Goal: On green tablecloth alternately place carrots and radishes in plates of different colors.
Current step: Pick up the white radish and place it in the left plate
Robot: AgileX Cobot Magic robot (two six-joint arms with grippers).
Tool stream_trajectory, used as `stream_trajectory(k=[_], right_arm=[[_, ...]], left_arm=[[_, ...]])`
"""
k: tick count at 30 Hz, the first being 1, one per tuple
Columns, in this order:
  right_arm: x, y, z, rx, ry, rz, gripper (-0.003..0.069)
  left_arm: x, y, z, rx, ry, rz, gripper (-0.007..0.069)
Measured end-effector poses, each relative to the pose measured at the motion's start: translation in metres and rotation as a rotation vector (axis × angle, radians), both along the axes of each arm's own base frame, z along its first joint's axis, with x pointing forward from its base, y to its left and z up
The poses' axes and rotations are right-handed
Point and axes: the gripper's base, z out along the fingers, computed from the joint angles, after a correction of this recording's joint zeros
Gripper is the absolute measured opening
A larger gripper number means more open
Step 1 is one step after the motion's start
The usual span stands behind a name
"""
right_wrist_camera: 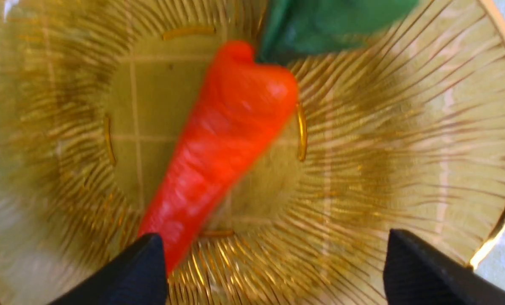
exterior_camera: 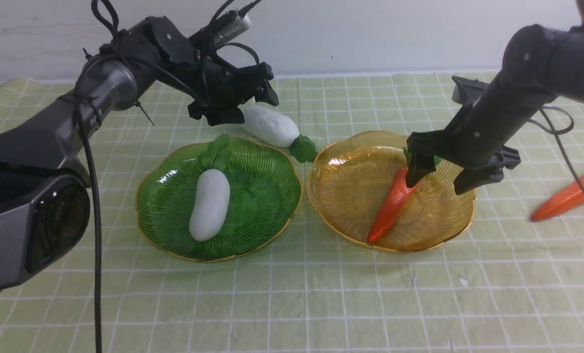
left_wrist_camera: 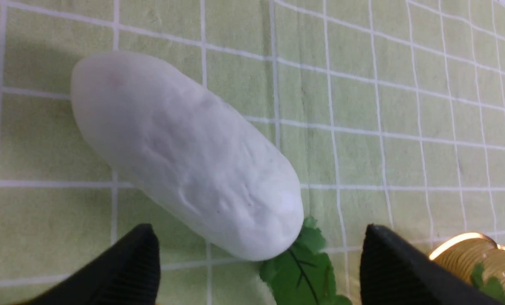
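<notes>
One white radish (exterior_camera: 209, 204) lies in the dark green plate (exterior_camera: 267, 171). A second radish (exterior_camera: 271, 126) lies on the green tablecloth (exterior_camera: 292, 304) behind the plates; it fills the left wrist view (left_wrist_camera: 184, 152). My left gripper (exterior_camera: 245, 105) is open and empty, just above that radish. One orange carrot (exterior_camera: 392, 203) lies in the amber plate (exterior_camera: 341, 191); it also shows in the right wrist view (right_wrist_camera: 218, 148). My right gripper (exterior_camera: 436, 179) is open and empty, just above that carrot's top. A second carrot (exterior_camera: 569, 196) lies on the cloth at the far right.
A white wall (exterior_camera: 370, 34) runs behind the cloth's far edge. The amber plate's gold rim (left_wrist_camera: 460, 243) shows in the left wrist view beside one finger. Cables hang from both arms.
</notes>
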Motion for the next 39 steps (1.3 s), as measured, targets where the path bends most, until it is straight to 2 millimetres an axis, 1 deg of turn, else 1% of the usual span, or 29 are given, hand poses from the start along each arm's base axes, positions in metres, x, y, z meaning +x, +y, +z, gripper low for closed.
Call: stream_trajectory(k=[6, 11, 15, 27, 32, 39], right_arm=[[-0.006, 0.000, 0.005, -0.009, 0.030, 0.046, 0.0641], [-0.007, 0.000, 0.005, -0.012, 0.035, 0.057, 0.0639], [-0.007, 0.000, 0.005, -0.014, 0.033, 0.068, 0.0630], [-0.007, 0.000, 0.005, -0.016, 0.034, 0.079, 0.0594], [-0.007, 0.000, 0.005, -0.017, 0.034, 0.082, 0.0590], [-0.008, 0.000, 0.005, -0.017, 0.037, 0.083, 0.0590]], left_arm=[[0.011, 0.000, -0.022, -0.042, -0.020, 0.070, 0.0573], [0.015, -0.002, -0.035, -0.089, -0.014, 0.100, 0.0573], [0.017, -0.002, -0.044, -0.092, -0.005, 0.109, 0.0573], [0.024, -0.001, -0.053, -0.137, -0.041, 0.162, 0.0573], [0.026, -0.001, -0.052, -0.149, -0.059, 0.180, 0.0573], [0.030, -0.002, -0.061, -0.208, -0.063, 0.221, 0.0573]])
